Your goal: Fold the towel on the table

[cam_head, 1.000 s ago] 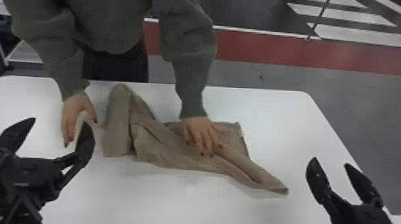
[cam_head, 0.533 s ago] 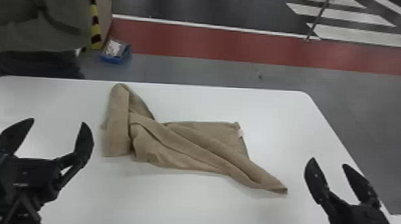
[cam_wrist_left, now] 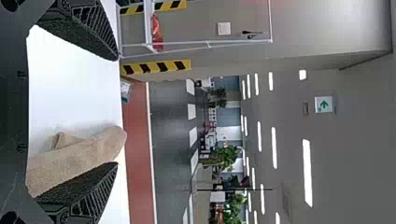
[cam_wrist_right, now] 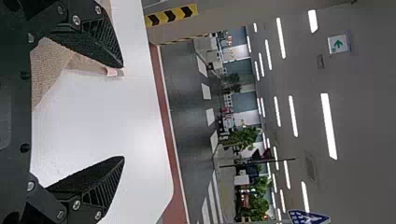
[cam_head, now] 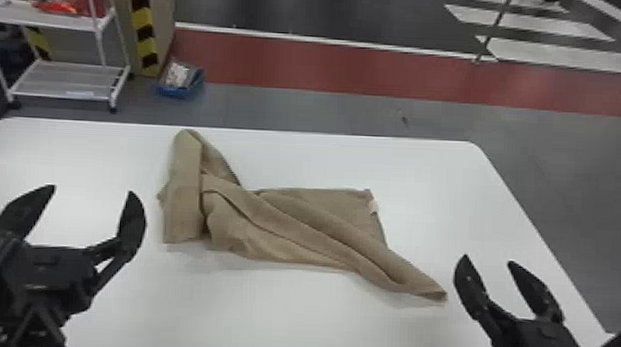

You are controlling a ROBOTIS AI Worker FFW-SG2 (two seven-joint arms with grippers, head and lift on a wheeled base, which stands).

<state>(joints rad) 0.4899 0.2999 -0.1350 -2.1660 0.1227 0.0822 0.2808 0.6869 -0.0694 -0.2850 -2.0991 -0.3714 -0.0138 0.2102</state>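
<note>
In the head view a brown towel (cam_head: 292, 225) lies crumpled on the white table (cam_head: 268, 314), with a raised fold at its left and a pointed corner toward the lower right. My left gripper (cam_head: 91, 191) is open to the left of it, apart from the cloth. Just right of the pointed corner, my right gripper (cam_head: 488, 261) stands open and holds nothing. In the left wrist view the towel (cam_wrist_left: 70, 161) shows beyond my left gripper (cam_wrist_left: 116, 112). The right wrist view has the towel (cam_wrist_right: 44, 67) beside one finger of my right gripper (cam_wrist_right: 123, 112).
Past the table's far edge stand a white shelf cart (cam_head: 56, 19) and a blue bin (cam_head: 178, 82) on the floor, at the left. A striped yellow-black post (cam_head: 143, 28) is beside the cart.
The person whose hands were on the towel one second ago has let go and moved off to the left, out of sight. Towel and left arm look nearly unchanged; my right gripper has moved a little down and to the left.
</note>
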